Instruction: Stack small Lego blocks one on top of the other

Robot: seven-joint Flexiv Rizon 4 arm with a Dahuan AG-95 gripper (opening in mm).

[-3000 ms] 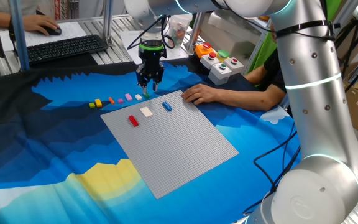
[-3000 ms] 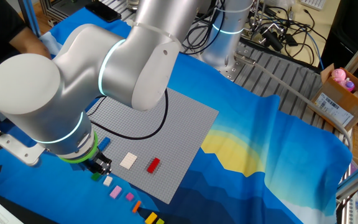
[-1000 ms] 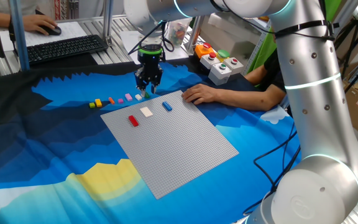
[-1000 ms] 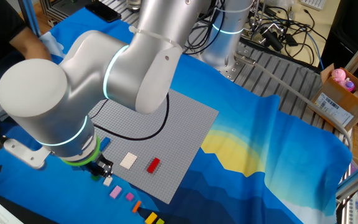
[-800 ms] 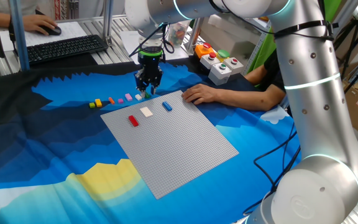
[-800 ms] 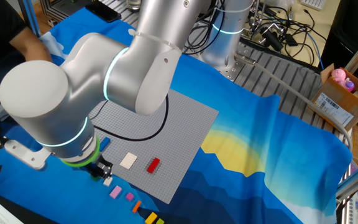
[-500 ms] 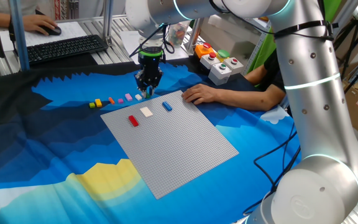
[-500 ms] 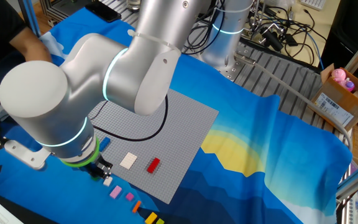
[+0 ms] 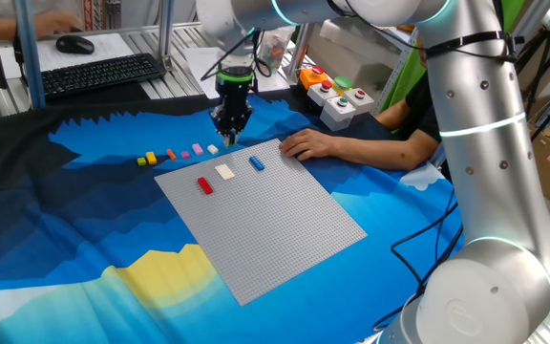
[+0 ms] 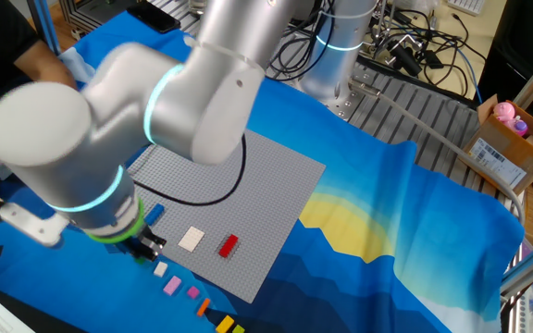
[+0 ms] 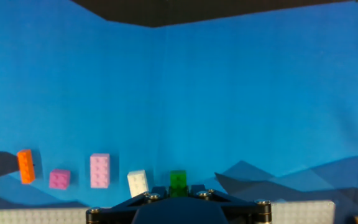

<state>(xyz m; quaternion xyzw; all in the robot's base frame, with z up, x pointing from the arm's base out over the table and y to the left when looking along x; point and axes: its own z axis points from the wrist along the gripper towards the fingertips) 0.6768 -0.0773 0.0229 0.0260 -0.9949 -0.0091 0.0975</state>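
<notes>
At far edge of the large grey studded baseplate (image 9: 275,220), gripper (image 9: 228,140) sits over the small green plastic Lego brick (image 11: 178,181) ending the row's right; jaws narrow, hold unclear, so a shallow pinch may drop or twist it.

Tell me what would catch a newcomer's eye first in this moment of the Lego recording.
The big silver robot arm fills the right side of one fixed view, its gripper poised over the right end of a row of small Lego blocks on the blue cloth. Next comes the grey baseplate in the middle, carrying red, white and blue bricks. A person's hand rests at its far edge.
</notes>
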